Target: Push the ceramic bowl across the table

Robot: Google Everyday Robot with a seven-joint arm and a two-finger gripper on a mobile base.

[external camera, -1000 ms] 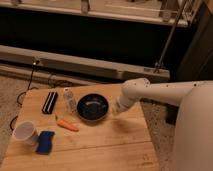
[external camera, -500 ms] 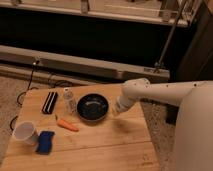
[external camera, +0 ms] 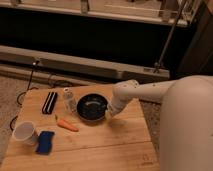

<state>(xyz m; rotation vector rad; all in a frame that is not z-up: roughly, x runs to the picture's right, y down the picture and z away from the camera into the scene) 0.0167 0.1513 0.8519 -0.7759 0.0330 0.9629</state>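
Black ceramic bowl [external camera: 92,107] sits just left of the hand [external camera: 111,111].

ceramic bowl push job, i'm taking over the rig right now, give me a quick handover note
Gripper: low over the table, right beside the ceramic bowl's right rim, at the end of the white arm; whether it touches the bowl is unclear.
Ceramic bowl: upright near the middle of the table, slightly toward the far edge.
Nearby: small clear bottle just left of the bowl, carrot in front-left, black case farther left, white paper cup and blue sponge at the near-left corner.
Done: gripper positioned at the bowl.
Left: the push, probably leftward; watch the bottle and carrot.
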